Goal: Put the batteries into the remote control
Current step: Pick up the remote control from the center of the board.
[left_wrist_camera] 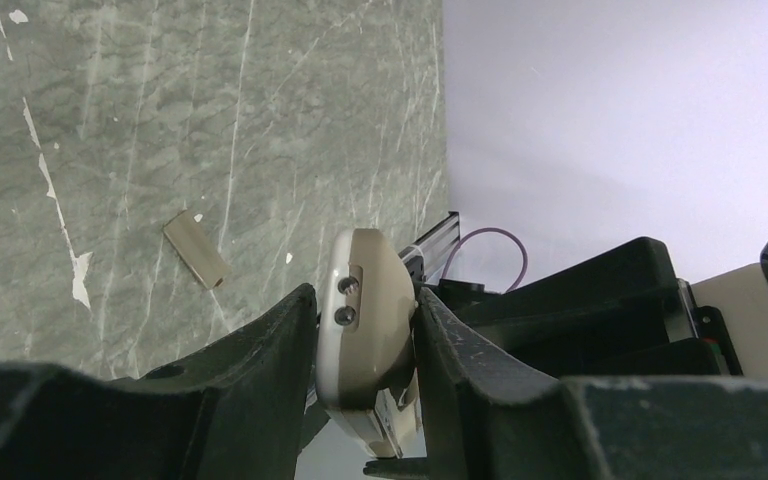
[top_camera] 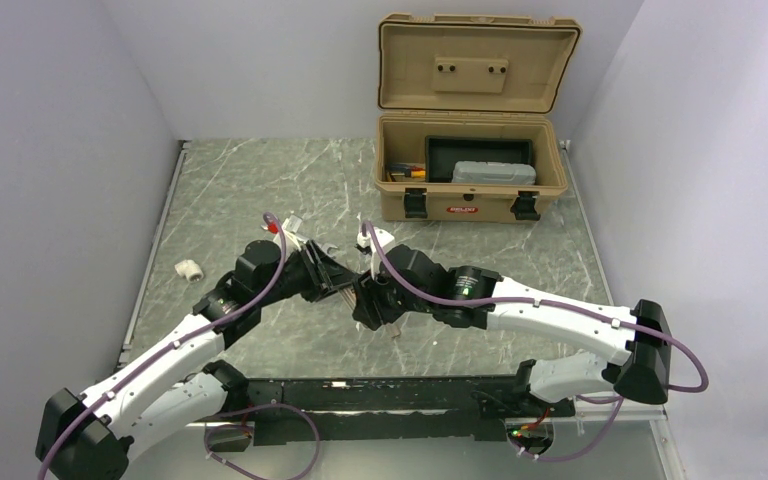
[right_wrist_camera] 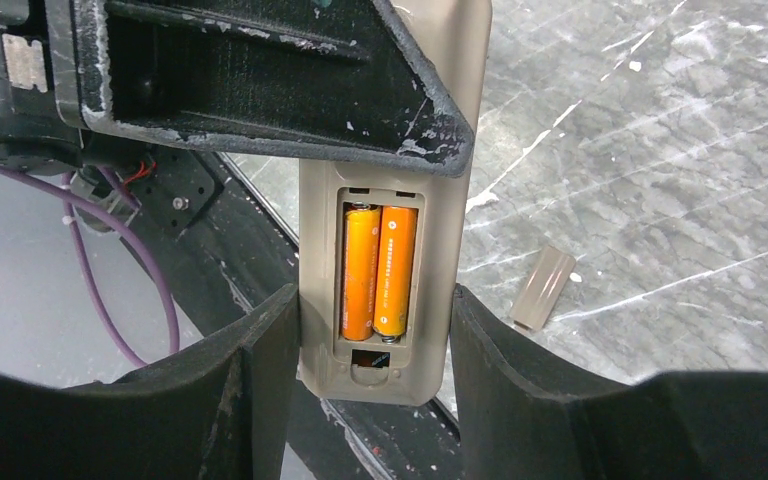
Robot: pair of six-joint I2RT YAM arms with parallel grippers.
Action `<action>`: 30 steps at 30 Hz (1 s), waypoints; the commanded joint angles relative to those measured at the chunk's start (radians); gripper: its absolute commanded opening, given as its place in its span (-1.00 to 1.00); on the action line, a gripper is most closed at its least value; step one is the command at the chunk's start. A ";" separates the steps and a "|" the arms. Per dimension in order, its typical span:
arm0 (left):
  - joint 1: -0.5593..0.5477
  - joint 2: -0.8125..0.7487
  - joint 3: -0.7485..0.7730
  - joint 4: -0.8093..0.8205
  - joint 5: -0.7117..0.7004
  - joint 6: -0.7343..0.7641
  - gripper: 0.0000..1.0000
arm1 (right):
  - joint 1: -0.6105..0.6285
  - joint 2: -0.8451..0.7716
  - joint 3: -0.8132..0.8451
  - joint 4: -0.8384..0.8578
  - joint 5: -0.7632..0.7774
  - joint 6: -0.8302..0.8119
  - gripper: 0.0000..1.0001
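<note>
Above mid-table, slim grey-tan plastic remote control [right_wrist_camera: 440,240] clamped in both left gripper [left_wrist_camera: 365,310] and right gripper [right_wrist_camera: 372,310] — two orange cylindrical batteries [right_wrist_camera: 378,270] seated in uncovered bay [right_wrist_camera: 365,358]; risks spilling them if tilted.

Orange on tan, over veined marble
The batteries [right_wrist_camera: 378,272] are orange; the remote control [right_wrist_camera: 438,240] is grey-tan; the worktop [right_wrist_camera: 660,150] is grey-green, white-veined marble.

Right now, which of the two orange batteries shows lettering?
The battery nearer the loose tan piece: small print runs along it, while its neighbour looks plain orange.
</note>
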 commanded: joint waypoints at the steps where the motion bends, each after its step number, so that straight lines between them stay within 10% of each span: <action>1: -0.009 0.007 0.029 0.044 -0.003 0.000 -0.10 | -0.005 -0.030 0.032 0.009 0.024 -0.027 -1.00; 24: -0.015 0.006 0.025 0.049 0.002 0.004 -0.50 | -0.006 -0.041 0.030 0.008 0.031 -0.058 -1.00; 30: -0.015 0.013 0.024 0.049 0.000 0.010 -1.00 | -0.006 -0.063 0.029 0.002 0.045 -0.070 -0.93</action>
